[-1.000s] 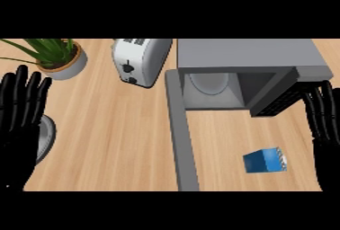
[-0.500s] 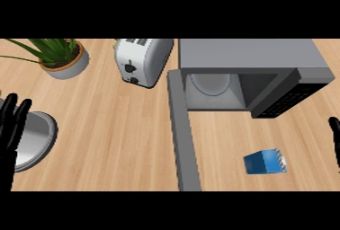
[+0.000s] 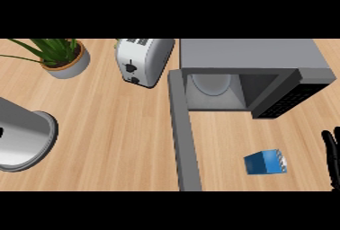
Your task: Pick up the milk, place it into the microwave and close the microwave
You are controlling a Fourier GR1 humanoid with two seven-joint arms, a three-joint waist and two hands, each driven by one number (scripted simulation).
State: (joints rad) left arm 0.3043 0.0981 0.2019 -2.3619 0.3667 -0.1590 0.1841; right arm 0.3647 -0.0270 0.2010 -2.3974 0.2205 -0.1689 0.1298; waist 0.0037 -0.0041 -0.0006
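Note:
The milk (image 3: 266,162) is a small blue carton lying on the wooden counter in front of the microwave, right of its door. The grey microwave (image 3: 252,56) stands at the back right with its door (image 3: 185,139) swung wide open toward me, showing the cavity and a white turntable (image 3: 212,83). My right hand (image 3: 331,155) shows only as straight black fingers at the right edge, to the right of the milk and apart from it, holding nothing. A black sliver at the left edge (image 3: 1,132) is all that shows of my left hand.
A white toaster (image 3: 143,60) stands left of the microwave. A potted plant (image 3: 63,56) sits in the back left corner. A large grey metal pot (image 3: 23,139) lies at the left edge. The open door splits the counter between left and right.
Both hands have slid outward toward the view's edges and now barely show. The pot they covered is now uncovered, though cut off by the left edge. Milk and microwave have not moved.

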